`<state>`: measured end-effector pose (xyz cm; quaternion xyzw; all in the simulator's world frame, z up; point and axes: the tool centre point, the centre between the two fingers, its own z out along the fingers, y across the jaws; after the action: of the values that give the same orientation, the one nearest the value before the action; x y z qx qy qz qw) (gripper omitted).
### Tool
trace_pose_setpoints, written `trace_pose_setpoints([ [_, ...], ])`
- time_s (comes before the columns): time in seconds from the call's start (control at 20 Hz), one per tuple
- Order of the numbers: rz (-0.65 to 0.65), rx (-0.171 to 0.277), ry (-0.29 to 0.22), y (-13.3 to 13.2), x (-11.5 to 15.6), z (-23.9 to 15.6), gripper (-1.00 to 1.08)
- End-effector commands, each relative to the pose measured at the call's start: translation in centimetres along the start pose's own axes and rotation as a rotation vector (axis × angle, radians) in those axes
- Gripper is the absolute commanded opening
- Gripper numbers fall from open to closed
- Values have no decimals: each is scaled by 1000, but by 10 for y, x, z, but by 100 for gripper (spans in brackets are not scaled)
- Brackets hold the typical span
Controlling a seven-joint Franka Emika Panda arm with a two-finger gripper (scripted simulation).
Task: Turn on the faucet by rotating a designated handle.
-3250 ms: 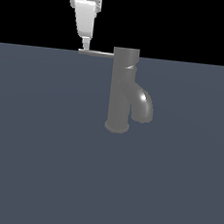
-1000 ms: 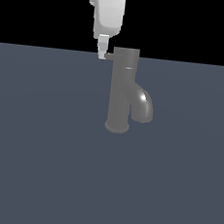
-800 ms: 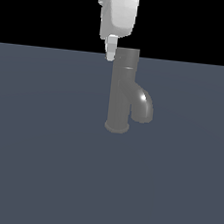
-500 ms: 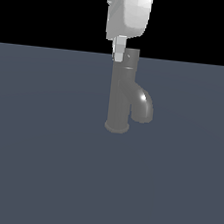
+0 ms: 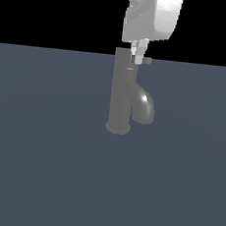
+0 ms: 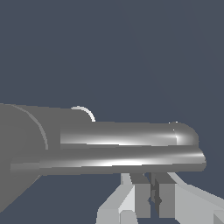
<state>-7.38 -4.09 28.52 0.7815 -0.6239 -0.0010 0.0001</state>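
In the wrist view, nearest the camera, the gripper (image 6: 153, 199) is seen with its two pale fingers (image 6: 142, 194) drawn almost together, only a dark sliver left between them. They look clenched on nothing, though whether a thin edge is pinched cannot be told. Directly beyond the fingertips, the handle (image 6: 131, 161) is seen as a long, round, grey bar lying crosswise to the fingers, its rounded free end close to the fingertips. Behind it, the thicker spout (image 6: 127, 133) runs nearly parallel. Both run back into the broad cylinder of the faucet (image 6: 22, 148).

In the exterior view, the faucet (image 5: 122, 93) is shown upright on a flat grey surface (image 5: 39, 176), its flared base at 6 o'clock and its curved spout (image 5: 144, 106) bulging towards 4 o'clock. The gripper (image 5: 139, 52) hangs down from 12 o'clock onto the top cap. The handle (image 5: 145, 61) appears only as a short stub poking out towards 3 o'clock from the cap, so its long axis is judged to point largely along the camera's line of sight.

The fingertips are set just beside the handle near the cap, apparently against its side face. The coming push is judged to be sideways, across the handle's long axis, swinging it round the faucet's upright axis.
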Motion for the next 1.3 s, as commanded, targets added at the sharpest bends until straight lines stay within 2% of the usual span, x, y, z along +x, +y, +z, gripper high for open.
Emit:
trace_pose_setpoints([
  [0.0,19,2,2,2,23,0,-100],
  [0.5,24,1,1,2,74,0,-100],
  [0.55,24,1,1,2,74,0,-100],
  [0.6,-10,1,-1,-5,52,0,-100],
  [1.25,2,1,0,-33,85,0,-100],
])
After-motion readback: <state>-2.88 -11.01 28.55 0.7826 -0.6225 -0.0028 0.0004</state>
